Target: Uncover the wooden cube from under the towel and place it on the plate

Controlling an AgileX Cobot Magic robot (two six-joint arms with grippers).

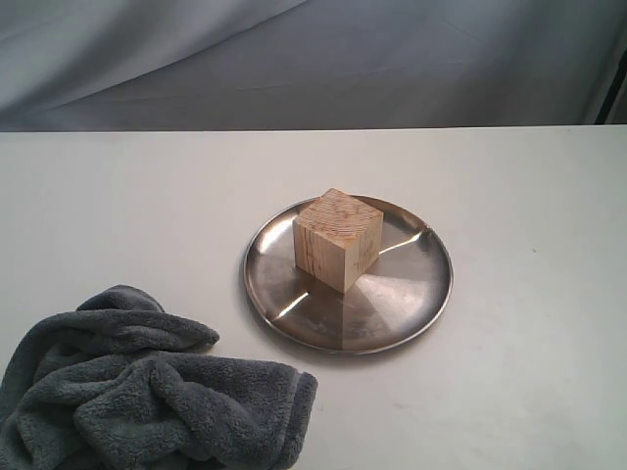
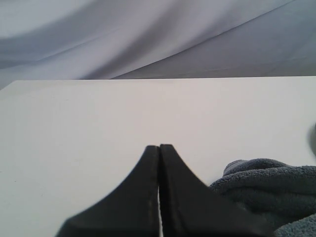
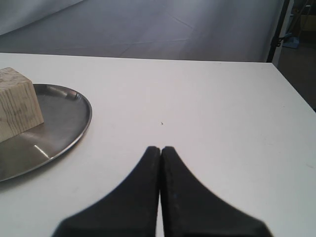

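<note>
The pale wooden cube (image 1: 338, 239) stands uncovered on the silver plate (image 1: 411, 289) in the middle of the table; it also shows in the right wrist view as the cube (image 3: 17, 107) on the plate (image 3: 66, 118). The dark grey towel (image 1: 147, 392) lies crumpled at the front left, apart from the plate. Neither arm appears in the exterior view. My left gripper (image 2: 159, 147) is shut with nothing in it, beside the towel (image 2: 266, 190). My right gripper (image 3: 161, 148) is shut and empty over bare table, beside the plate.
The white table (image 1: 519, 196) ends at a far edge against a grey cloth backdrop (image 1: 313, 59). A dark stand (image 3: 277, 34) rises past the table's far corner in the right wrist view.
</note>
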